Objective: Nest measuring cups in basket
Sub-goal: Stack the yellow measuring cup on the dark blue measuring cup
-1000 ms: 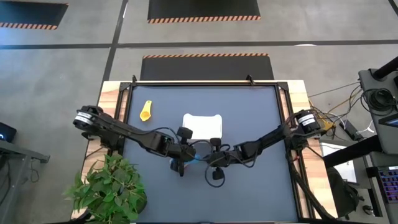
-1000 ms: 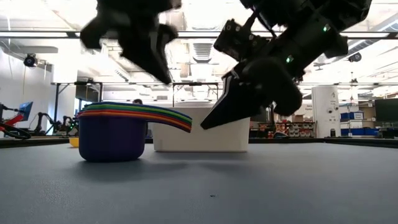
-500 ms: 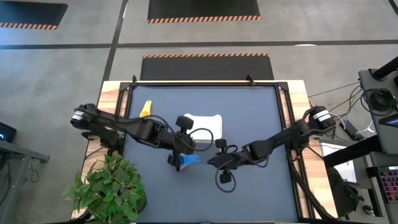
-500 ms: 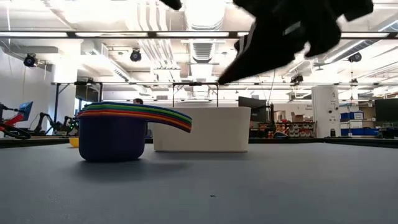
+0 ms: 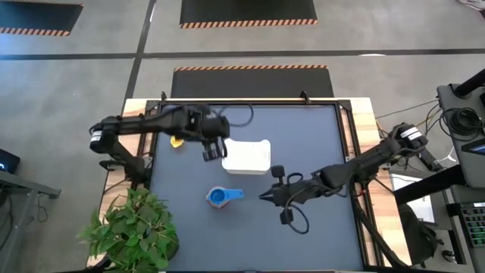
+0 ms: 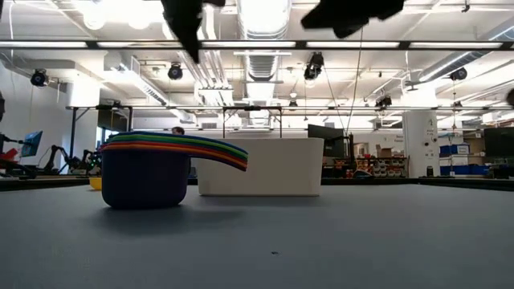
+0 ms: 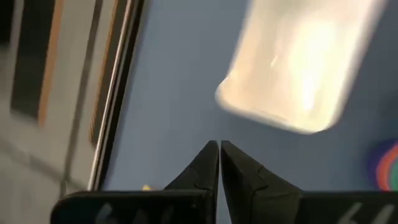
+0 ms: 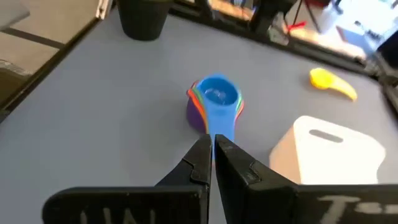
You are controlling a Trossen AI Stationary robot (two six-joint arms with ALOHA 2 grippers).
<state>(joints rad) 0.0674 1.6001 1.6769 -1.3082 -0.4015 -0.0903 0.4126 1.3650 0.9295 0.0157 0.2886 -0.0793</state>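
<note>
The white rectangular plastic basket [image 5: 247,155] sat just above the centre of the high view, with the nested stack of coloured plastic measuring cups [image 5: 220,197], blue one on top, below it and apart, and a lone yellow plastic measuring cup [image 5: 176,141] at the basket's upper left. The left gripper [image 5: 211,150] hovered closed and empty between yellow cup and basket, and the right gripper [image 5: 264,197] hung closed and empty right of the stack. The step in hand looked like fetching the yellow cup, which called for opening the left jaws before descending and pinching its short handle.

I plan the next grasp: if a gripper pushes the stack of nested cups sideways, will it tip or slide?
The stack of cups looks squat and flat-bottomed, so it probably slides. Its handles overhang one side, so lifting there may tilt it. Likely light plastic.
</note>
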